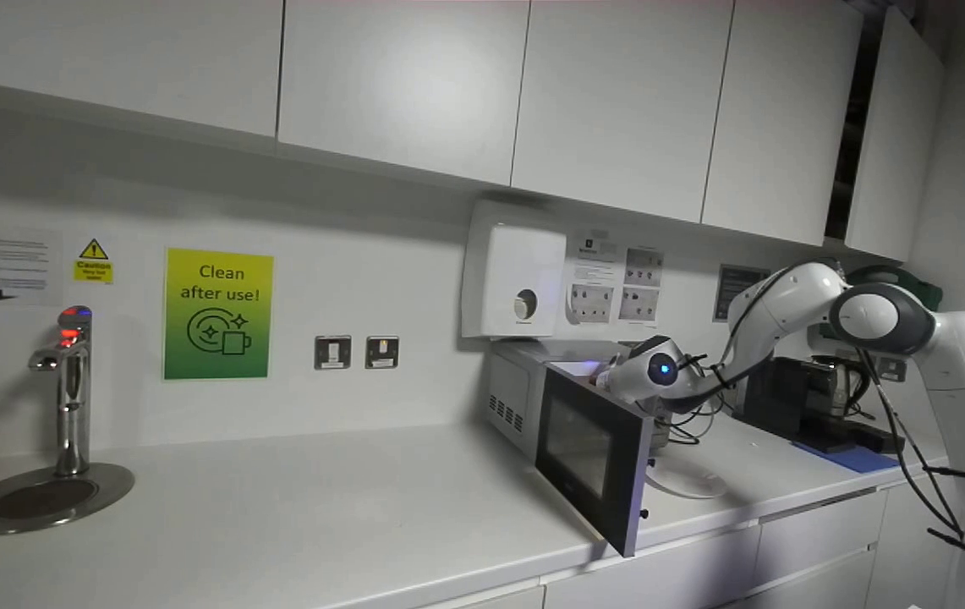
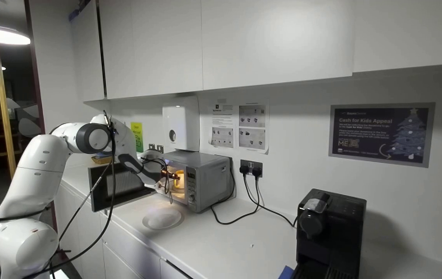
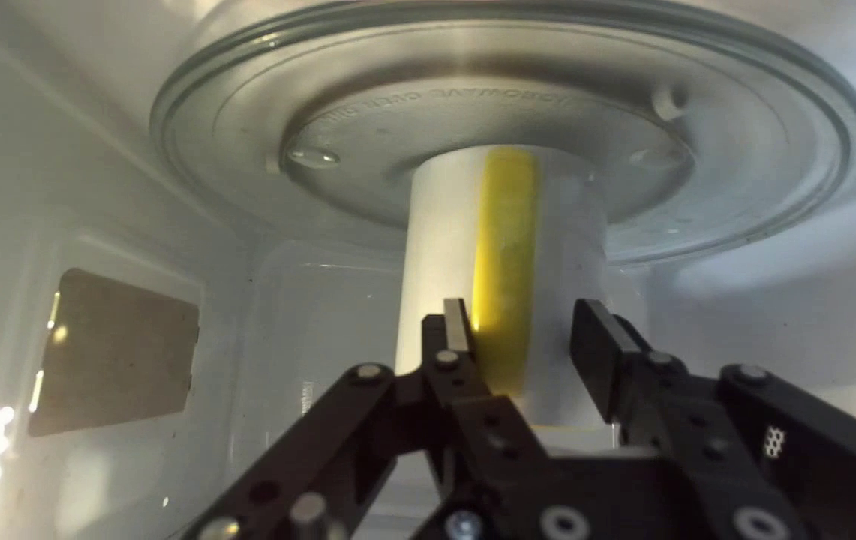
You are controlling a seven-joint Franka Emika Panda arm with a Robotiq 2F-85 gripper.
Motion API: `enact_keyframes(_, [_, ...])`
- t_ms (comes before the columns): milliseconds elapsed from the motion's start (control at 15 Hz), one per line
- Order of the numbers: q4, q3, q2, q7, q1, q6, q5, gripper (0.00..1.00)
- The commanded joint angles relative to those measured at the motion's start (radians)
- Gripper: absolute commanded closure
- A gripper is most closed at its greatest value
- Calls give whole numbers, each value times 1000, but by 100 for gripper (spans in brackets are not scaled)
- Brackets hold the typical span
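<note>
Microwave door [image 1: 592, 457]: swung wide, right of centre in an exterior view, so that part looks done
Mug [image 3: 555, 262]: here it is, white, standing on the glass turntable [image 3: 769, 142] inside the microwave [image 2: 211, 182], centre of the wrist view (that picture looks upside down, rim towards the bottom)
Jaws: part-way apart in the lower half of the wrist view, either side of the yellow handle [image 3: 506, 270], a clear gap on the right; contact on the left I cannot tell
Left: a firm grip, by my reading, and no lift yet, the mug's base flat on the glass
In the way: cavity wall [image 3: 82, 195] at left, plus that door beside the arm [image 2: 38, 170]
Bench [image 1: 321, 507]: white plate [image 2: 162, 218] just in front of the microwave, black coffee machine [image 2: 333, 228] lower right, tap [image 1: 73, 406] far left
</note>
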Motion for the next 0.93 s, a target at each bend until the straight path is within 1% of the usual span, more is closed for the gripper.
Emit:
enact_keyframes(0, [17,3,-8,49,-14,40,-60,86])
enact_keyframes(133, [17,3,-7,54,-14,42,-66,100])
enact_keyframes(200, [17,3,-7,56,-14,44,-67,100])
enact_keyframes(267, [16,2,-7,53,-14,45,-63,95])
enact_keyframes(533, [1,2,-19,49,-12,38,-49,95])
enact_keyframes(867, [-41,5,-70,77,-12,55,-48,95])
